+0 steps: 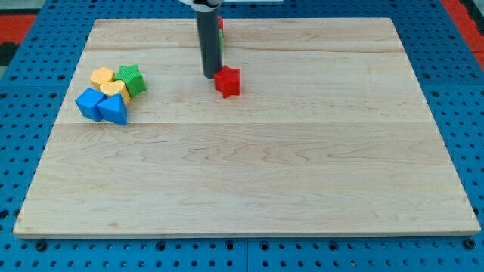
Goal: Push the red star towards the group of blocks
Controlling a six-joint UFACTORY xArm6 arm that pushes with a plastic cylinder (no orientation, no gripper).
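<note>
A red star (228,81) lies on the wooden board (249,174), above the middle toward the view's top. My tip (210,76) rests on the board just left of the red star, almost touching it. A group of blocks sits at the view's left: a green star (131,78), a yellow block (102,75), a yellow heart (116,89), a blue block (90,103) and a blue triangular block (115,110). The group is far to the left of the red star.
Behind the rod, near the board's top edge, small bits of a red block (221,23) and a green block (221,38) show, mostly hidden. A blue pegboard table (23,113) surrounds the board.
</note>
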